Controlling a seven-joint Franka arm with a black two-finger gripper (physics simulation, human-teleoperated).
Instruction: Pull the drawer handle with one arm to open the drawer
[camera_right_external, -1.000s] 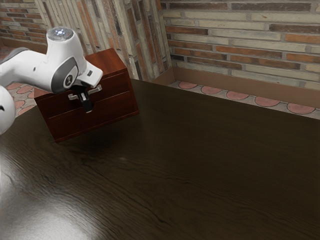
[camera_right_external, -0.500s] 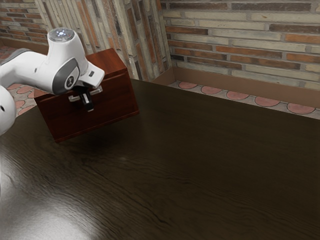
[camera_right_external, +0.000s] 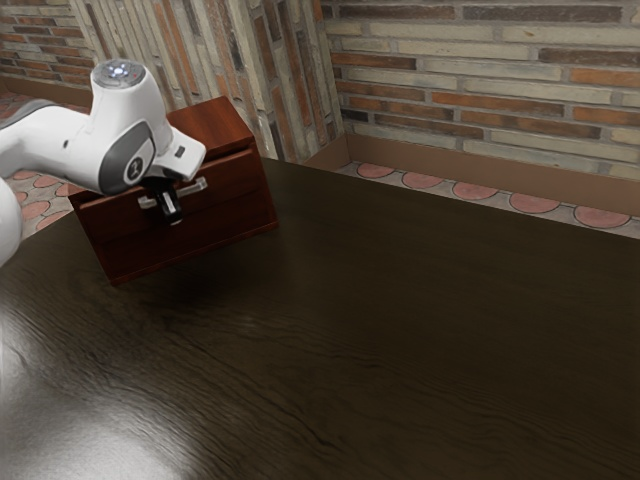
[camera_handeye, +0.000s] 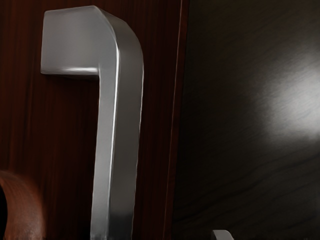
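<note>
The arm (camera_right_external: 60, 150) reaches from the exterior view's left, its downturned claw (camera_right_external: 171, 207) seemingly clamped on the drawer handle (camera_right_external: 193, 186).

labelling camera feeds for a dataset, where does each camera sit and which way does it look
Exterior view: beside the arm and above the table, looking down across it toward the brick wall; the white arm enters from the exterior view's left, with its gripper at the handle of the drawer box.
Wrist view: on the hand, close against the drawer front, looking along the handle; a small grey bit at the lower edge may belong to the hand.
Shared: handle, drawer front, dark table.
</note>
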